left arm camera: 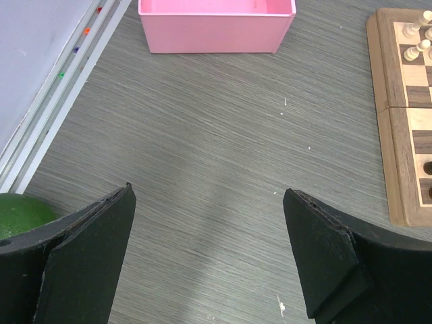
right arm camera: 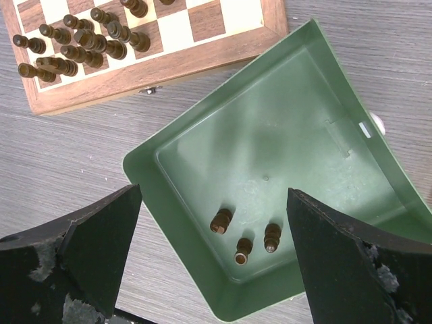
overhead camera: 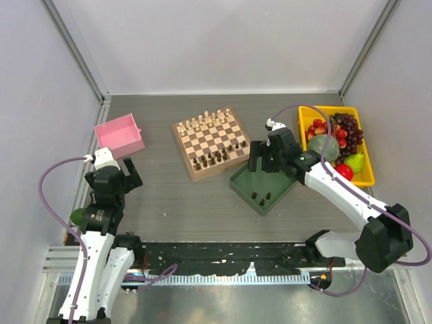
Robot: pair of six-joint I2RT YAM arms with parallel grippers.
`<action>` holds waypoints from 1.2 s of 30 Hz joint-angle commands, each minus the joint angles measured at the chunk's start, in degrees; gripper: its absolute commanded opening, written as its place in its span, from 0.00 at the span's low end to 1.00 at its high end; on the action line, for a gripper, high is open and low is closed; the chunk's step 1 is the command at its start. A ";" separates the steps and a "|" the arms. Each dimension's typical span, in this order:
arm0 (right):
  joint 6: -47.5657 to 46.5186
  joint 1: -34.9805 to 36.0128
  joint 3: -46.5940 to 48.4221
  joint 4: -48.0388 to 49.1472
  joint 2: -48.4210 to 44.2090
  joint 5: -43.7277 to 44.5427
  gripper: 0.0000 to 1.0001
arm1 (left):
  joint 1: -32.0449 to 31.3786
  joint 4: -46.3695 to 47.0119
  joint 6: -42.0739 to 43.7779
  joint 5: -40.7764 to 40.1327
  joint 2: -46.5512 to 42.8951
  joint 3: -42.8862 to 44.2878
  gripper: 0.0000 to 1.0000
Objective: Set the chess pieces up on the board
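Observation:
The board [overhead camera: 192, 171] lies mid-table, with several dark chess pieces [overhead camera: 216, 156] on its near rows and pale pieces on the far rows. Three more dark pieces [overhead camera: 262, 197] stand in the green tray [overhead camera: 251, 179] to its right. In the right wrist view these pieces [right arm camera: 243, 248] sit near the tray's [right arm camera: 270, 135] near corner, and the board's [right arm camera: 202, 57] dark pieces [right arm camera: 81, 44] show at top left. My right gripper [right arm camera: 214, 191] is open and empty above the tray [overhead camera: 263, 164]. My left gripper [left arm camera: 208, 190] is open and empty over bare table at the left [overhead camera: 125, 172].
A pink box [overhead camera: 119, 135] stands at the far left, also in the left wrist view [left arm camera: 216, 23]. A yellow bin [overhead camera: 368, 177] of fruit sits at the right. A green fruit [left arm camera: 23, 210] lies by the left arm. The board's edge [left arm camera: 398, 162] shows right of the left gripper.

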 commanded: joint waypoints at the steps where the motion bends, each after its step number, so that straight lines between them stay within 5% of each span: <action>1: 0.22 -0.03 5.12 -4.17 1.95 0.05 0.95 | 0.39 0.58 0.15 -1.02 -0.21 1.06 0.99; 8: -1.01 -0.12 5.31 -7.25 3.70 2.42 0.95 | 0.38 0.50 0.24 -0.50 1.10 1.23 0.99; 19: 0.74 -0.03 1.62 -10.25 5.81 3.48 0.52 | 0.39 -0.03 1.03 -0.93 1.63 2.02 0.99; 36: 0.84 -0.12 -2.69 -9.45 7.83 2.95 0.52 | 0.30 -0.30 0.86 -0.67 1.28 2.11 0.99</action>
